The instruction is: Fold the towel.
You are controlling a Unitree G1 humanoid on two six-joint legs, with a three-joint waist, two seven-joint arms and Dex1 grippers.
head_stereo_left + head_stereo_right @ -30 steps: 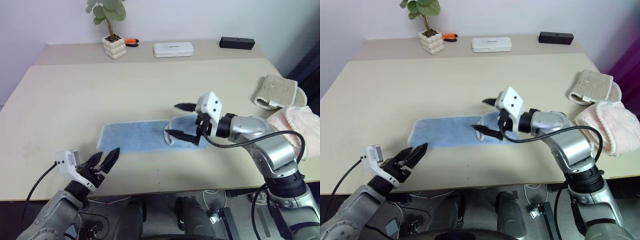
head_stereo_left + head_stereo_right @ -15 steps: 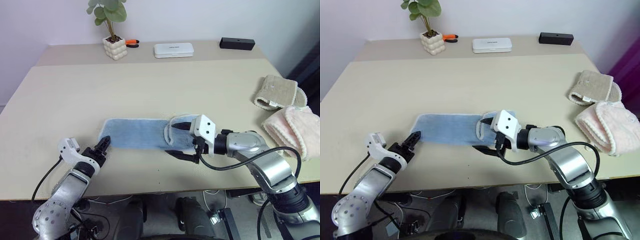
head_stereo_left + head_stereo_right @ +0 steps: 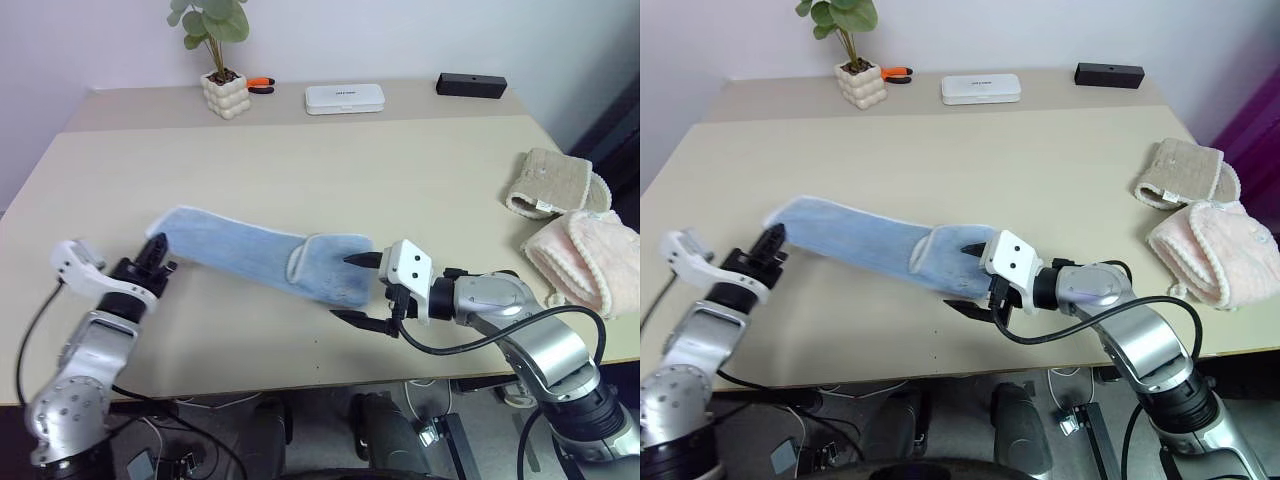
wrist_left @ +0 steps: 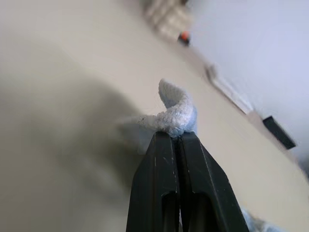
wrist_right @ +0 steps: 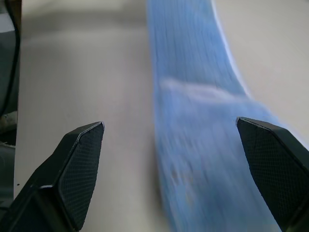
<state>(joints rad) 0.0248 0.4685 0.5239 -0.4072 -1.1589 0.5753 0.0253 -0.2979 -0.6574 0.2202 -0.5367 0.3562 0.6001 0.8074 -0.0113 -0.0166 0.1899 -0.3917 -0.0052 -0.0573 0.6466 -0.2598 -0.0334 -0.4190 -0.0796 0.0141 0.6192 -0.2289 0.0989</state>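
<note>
**Left gripper takes the towel's end and lifts it**

A second ago the left gripper [image 3: 155,250] hung spread, off the near left of the towel [image 3: 250,255], which lay flat along the near middle of the table [image 3: 330,170]. Now its two black fingers [image 4: 176,169] are pressed together on a bunched corner of the blue cloth, as the left wrist view shows plainly, and the hand has gone up and out to the left, taking that end with it. The towel no longer lies square to the table edge: its left end has risen and swung farther away, so the strip slants from the far left down to the near middle, where a doubled-over flap sits at its right end.

The right gripper [image 3: 362,292] has dropped from above that flap to the near side of it. Its jaws stand wide apart with nothing between them, the upper fingertip just at the towel's right edge.

My reading is that the grasp has succeeded and the fold proper is beginning: the lifted end will likely be carried across toward the right. With the right end unheld, the whole strip may drag.
</note>
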